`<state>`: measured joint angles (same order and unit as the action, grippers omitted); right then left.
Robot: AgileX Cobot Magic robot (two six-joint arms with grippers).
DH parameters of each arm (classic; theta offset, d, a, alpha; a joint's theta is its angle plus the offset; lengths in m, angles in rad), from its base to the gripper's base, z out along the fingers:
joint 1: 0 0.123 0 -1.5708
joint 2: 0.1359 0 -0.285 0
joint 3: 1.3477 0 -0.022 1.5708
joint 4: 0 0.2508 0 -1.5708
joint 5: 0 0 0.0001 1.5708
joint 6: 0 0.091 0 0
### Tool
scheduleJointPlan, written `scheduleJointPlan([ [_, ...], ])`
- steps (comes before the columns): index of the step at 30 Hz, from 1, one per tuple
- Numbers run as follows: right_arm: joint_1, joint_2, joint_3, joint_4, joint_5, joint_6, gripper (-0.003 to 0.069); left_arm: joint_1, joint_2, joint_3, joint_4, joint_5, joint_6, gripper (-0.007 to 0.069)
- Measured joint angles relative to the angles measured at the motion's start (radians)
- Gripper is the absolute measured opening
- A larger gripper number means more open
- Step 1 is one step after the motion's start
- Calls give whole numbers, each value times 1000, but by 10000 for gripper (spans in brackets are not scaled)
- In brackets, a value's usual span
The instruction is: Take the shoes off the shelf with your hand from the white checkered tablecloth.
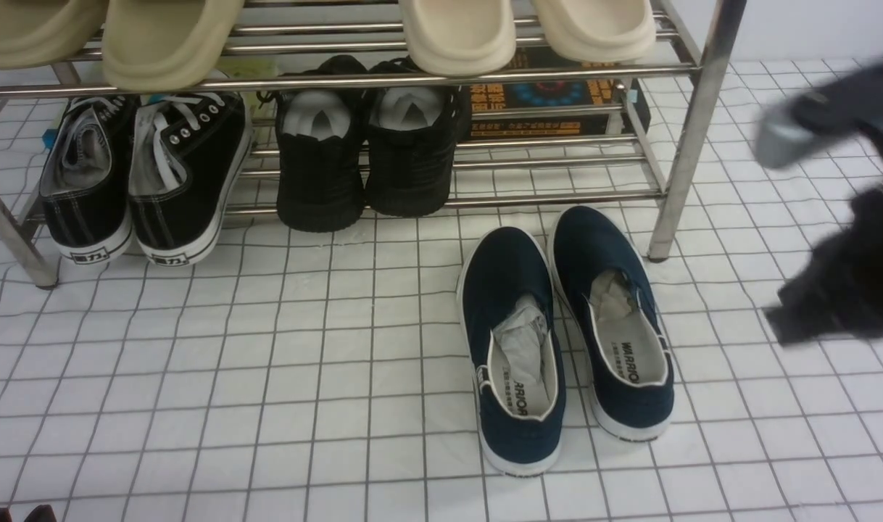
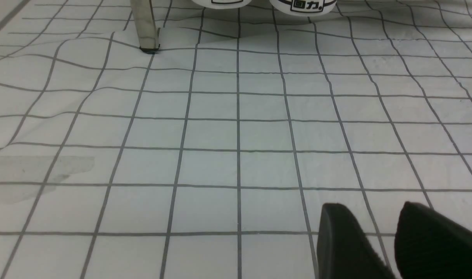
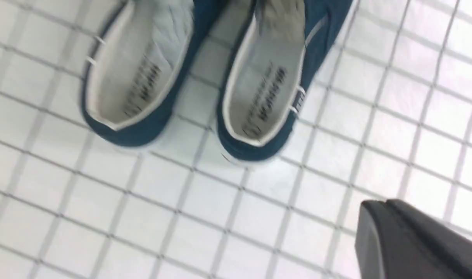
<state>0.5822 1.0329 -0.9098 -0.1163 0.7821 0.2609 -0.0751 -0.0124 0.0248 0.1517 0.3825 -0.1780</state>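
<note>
We see the navy slip-on shoes [image 1: 501,279] standing side by side on the white checkered tablecloth [image 1: 267,377], toes just under the steel shelf [image 1: 694,130], beside its right leg, with crumpled paper inside.

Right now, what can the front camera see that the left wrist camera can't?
Only the front view shows the pair of navy-blue canvas slip-on shoes on the cloth, the all-black shoes, the beige slippers on the top bars and the blurred black right arm. Only the left wrist view shows the left tool up close, its black fingers apart, and a faint grey stain. Both show the white checkered tablecloth, a shiny steel shelf leg and the white heels of the black lace-up sneakers.
</note>
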Motion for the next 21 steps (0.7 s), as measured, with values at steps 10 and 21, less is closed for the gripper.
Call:
scheduleJointPlan([
  [10, 0, -331, 490, 26, -512, 41, -4, 0, 0, 0, 0, 0, 0, 240],
  [21, 0, -402, 556, 22, -501, 43, 2, 0, 0, 0, 0, 0, 0, 240],
])
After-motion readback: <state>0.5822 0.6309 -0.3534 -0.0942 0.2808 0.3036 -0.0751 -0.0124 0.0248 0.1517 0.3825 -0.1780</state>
